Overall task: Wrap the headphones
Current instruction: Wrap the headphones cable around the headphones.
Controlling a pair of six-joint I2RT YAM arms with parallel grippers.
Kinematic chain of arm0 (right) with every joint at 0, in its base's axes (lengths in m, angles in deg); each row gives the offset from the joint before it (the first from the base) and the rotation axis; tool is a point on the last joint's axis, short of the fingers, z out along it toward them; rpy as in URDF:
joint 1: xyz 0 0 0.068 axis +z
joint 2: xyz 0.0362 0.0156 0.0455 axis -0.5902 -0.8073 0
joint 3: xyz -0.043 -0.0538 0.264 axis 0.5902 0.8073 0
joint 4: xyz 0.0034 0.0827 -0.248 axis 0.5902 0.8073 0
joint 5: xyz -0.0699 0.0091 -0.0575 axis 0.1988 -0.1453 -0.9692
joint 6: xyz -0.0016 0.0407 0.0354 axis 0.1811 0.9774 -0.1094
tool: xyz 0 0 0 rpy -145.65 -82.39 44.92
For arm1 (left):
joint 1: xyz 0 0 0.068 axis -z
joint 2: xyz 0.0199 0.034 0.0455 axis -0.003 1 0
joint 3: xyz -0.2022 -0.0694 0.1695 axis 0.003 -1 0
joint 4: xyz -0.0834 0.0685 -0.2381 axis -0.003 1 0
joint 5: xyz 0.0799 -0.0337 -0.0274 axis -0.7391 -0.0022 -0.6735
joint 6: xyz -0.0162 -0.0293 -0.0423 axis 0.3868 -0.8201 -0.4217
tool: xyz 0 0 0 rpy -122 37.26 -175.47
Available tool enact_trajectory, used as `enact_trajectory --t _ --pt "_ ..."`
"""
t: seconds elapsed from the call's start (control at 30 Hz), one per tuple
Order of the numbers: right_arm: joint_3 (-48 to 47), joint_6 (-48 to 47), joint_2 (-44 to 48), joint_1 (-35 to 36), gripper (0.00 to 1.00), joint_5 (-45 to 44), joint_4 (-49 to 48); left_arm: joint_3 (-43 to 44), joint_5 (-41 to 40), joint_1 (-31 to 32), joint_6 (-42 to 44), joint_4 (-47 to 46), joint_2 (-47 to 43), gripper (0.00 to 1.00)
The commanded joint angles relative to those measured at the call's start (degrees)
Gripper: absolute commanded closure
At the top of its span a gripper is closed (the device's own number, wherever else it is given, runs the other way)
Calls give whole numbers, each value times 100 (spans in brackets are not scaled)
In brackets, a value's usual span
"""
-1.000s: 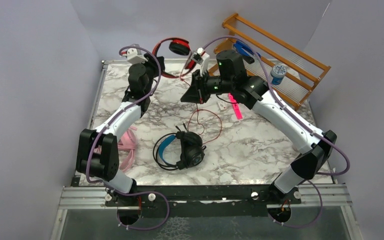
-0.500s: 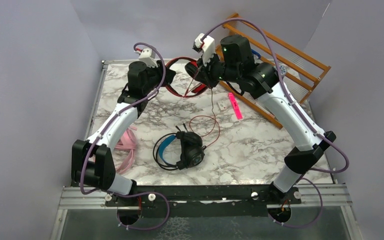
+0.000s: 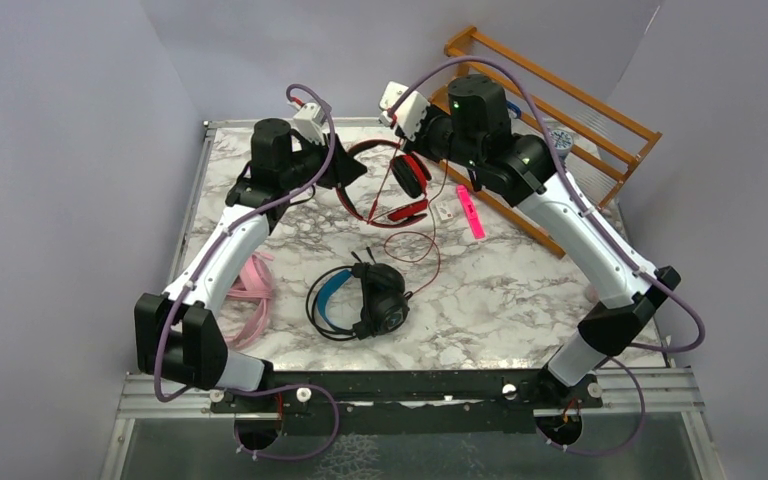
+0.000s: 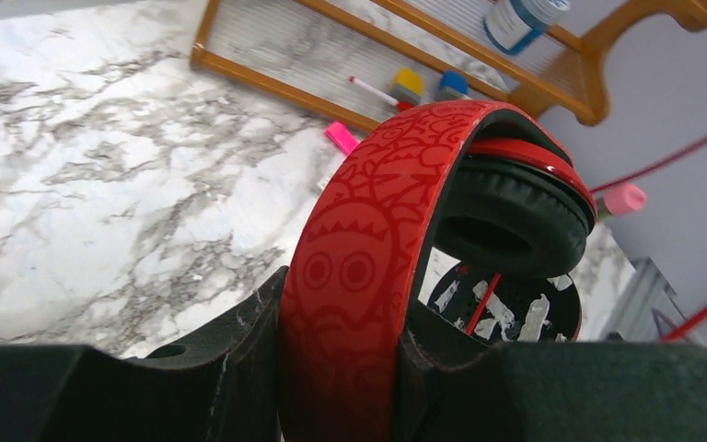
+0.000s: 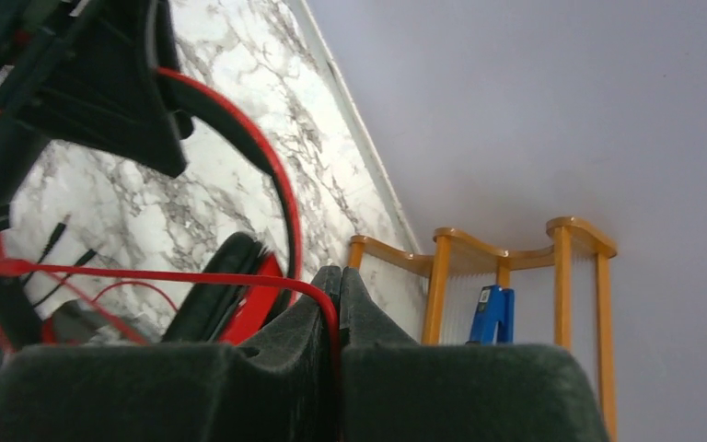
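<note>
Pale lilac walls (image 3: pixel 60 150) enclose a marble-patterned table (image 3: pixel 510 290) and wooden rack (image 3: pixel 620 114).

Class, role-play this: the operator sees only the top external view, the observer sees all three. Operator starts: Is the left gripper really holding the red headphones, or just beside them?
Observer: Holding. The left wrist view shows the left gripper closed on the red headphones at the headband.
Operator: What does the right gripper have?
Observer: Its wrist view shows the right gripper shut on the thin red cable.
</note>
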Motion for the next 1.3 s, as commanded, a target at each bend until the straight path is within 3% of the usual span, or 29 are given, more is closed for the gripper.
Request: enact_trajectory --t 0.0,0.37,0.57,0.83,1.1,1.27 --pt "-352 -509 -270 -250 94 80 -508 240 1097 -28 -3 77 -414 100" --pt "106 -82 -427 -1075 89 2174 -990 75 2007 -21 -198 103 -891 100" --pt "1366 681 -192 -1228 82 3314 -2060 128 2288 -20 -662 -251 -997 100" --pt "2624 3219 -437 -1240 80 3797 -4432 376 2099 -20 -2256 -1224 -941 100" --pt "3378 5180 -826 -1240 67 3561 -6234 1196 1200 -20 -2736 -206 -692 100" --pt "4100 5812 -955 -1240 62 3518 -7480 1508 807 -20 -3204 -329 -584 100"
